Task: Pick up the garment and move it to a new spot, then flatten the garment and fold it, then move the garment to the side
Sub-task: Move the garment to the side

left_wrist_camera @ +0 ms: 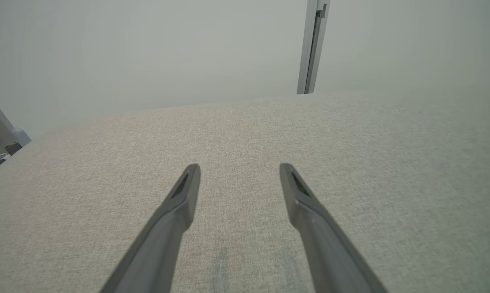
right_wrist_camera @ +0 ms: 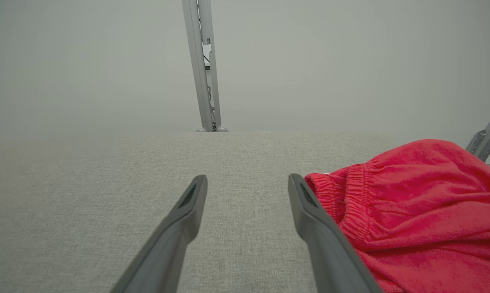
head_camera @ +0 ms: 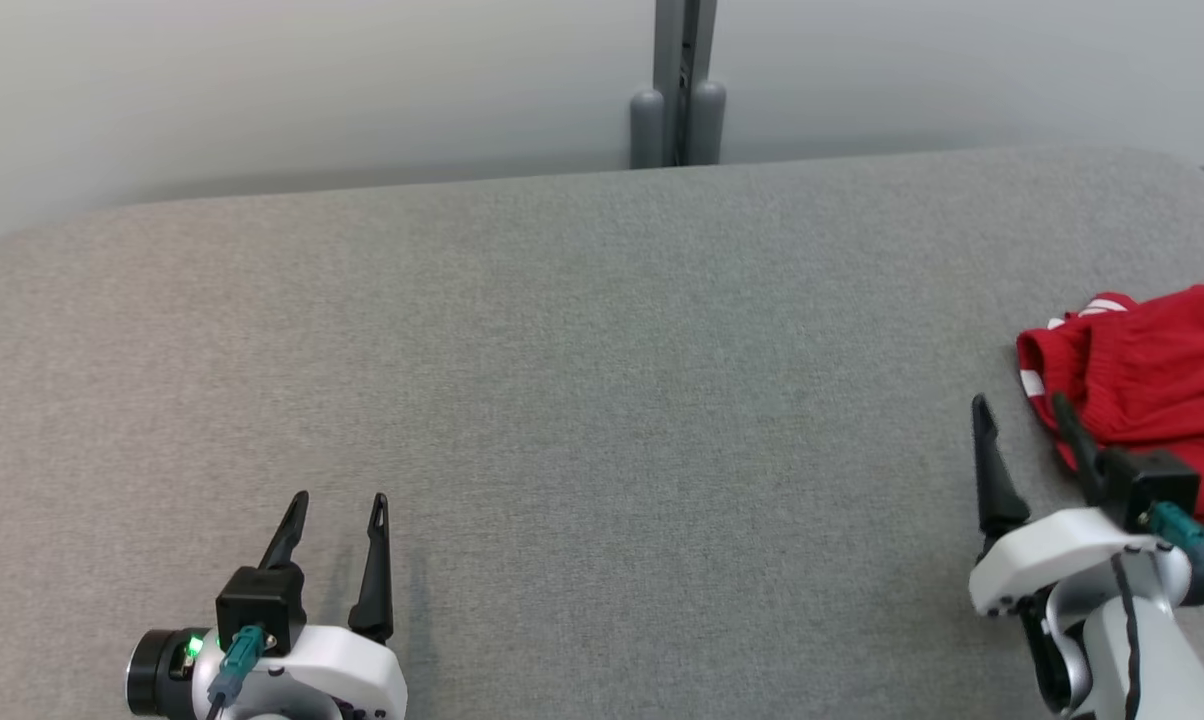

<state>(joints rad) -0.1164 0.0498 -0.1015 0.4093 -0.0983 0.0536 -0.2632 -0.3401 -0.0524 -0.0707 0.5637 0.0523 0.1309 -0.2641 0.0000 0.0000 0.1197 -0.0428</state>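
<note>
At the lower left of the head view, the left gripper (head_camera: pixel 340 497) hangs low over the table (head_camera: pixel 602 350), a broad top covered in grey cloth with rounded far corners. Its two dark fingers point away from the robot and stand wide apart, with only bare grey cloth between them. The left wrist view shows the same spread of the left gripper (left_wrist_camera: pixel 239 167), and nothing is held.

Behind the far edge of the table, near the middle, a grey post (head_camera: pixel 677 90) rises against a pale wall (head_camera: pixel 262 90).

At the lower right, the right gripper (head_camera: pixel 1020 400) also has its jaws wide and holds nothing. Its inner finger lies over bare table. In the head view its outer finger (head_camera: pixel 1077 440) crosses the near left edge of the garment (head_camera: pixel 1152 360). In the right wrist view, the gap of the right gripper (right_wrist_camera: pixel 247 177) shows plain table. The outer finger runs just beside the garment's (right_wrist_camera: pixel 412 203) gathered elastic band, and whether the two touch cannot be told.

The garment is red and lies in a crumpled heap on the right side of the table, cut off by the right edge of the head view. White stripes show along its left edge. It lies well apart from the left gripper.
</note>
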